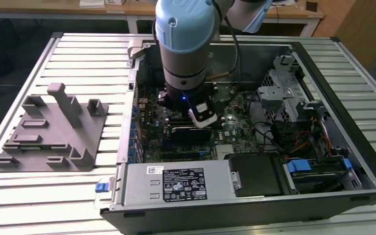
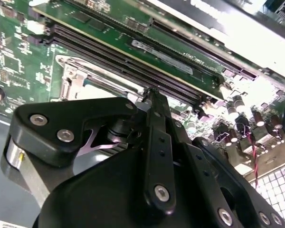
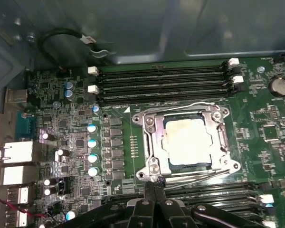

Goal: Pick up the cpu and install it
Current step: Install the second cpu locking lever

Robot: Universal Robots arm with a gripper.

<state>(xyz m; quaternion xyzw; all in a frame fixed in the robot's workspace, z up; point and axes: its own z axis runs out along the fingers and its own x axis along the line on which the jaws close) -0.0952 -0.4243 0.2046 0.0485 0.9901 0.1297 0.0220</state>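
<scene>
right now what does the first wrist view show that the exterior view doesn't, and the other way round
First wrist view: the cpu seated in its metal socket frame, with the shut hand just beside the frame's edge.
Exterior view: the grey fixture on the slatted table, and the labelled metal box.
Both: the green motherboard.

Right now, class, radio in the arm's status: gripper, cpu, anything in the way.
Gripper shut, empty, at socket frame's edge. Cpu seated in socket, metal top showing. Memory slots alongside; nothing over the chip.
</scene>
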